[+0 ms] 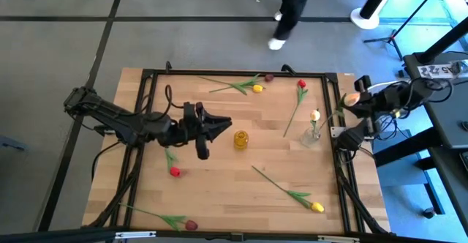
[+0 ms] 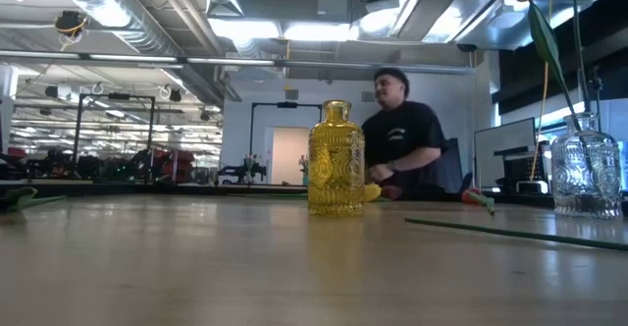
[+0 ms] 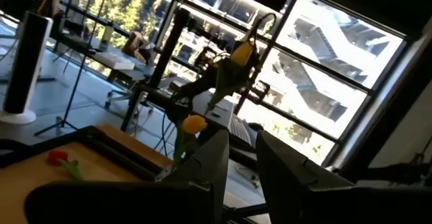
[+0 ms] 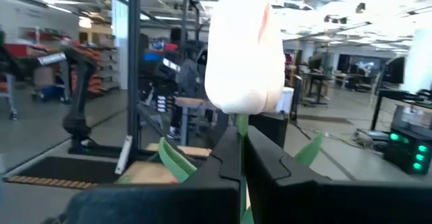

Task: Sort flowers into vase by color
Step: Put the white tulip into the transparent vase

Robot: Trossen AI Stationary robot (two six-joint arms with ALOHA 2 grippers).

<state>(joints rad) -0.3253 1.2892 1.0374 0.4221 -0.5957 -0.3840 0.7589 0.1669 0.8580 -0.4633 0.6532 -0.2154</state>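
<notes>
My right gripper (image 1: 354,101) (image 4: 241,162) is raised at the table's right edge, shut on a cream tulip (image 4: 243,52). A clear vase (image 1: 314,133) (image 2: 586,169) near it holds a cream flower (image 1: 315,115). My left gripper (image 1: 228,121) (image 3: 243,163) hovers just left of the yellow vase (image 1: 241,139) (image 2: 336,159), fingers slightly apart and empty. Loose tulips lie flat on the table: red (image 1: 174,171), maroon (image 1: 191,225), yellow (image 1: 316,207), yellow (image 1: 257,88), maroon (image 1: 269,77), red (image 1: 301,84). My right gripper pinches the cream tulip's green stem (image 4: 241,126) between its two fingers, just below the head. The fingers (image 4: 226,166) lie across the stem. The flower is lifted clear of the table; its head stands beyond the fingertips and a leaf (image 4: 177,162) sticks out beside them.
A black metal frame (image 1: 234,73) runs round the tabletop. A person (image 1: 289,12) (image 2: 402,139) is beyond the far edge. Bare wood lies between the two vases and toward the near edge. Cables and equipment crowd the right side (image 1: 431,71).
</notes>
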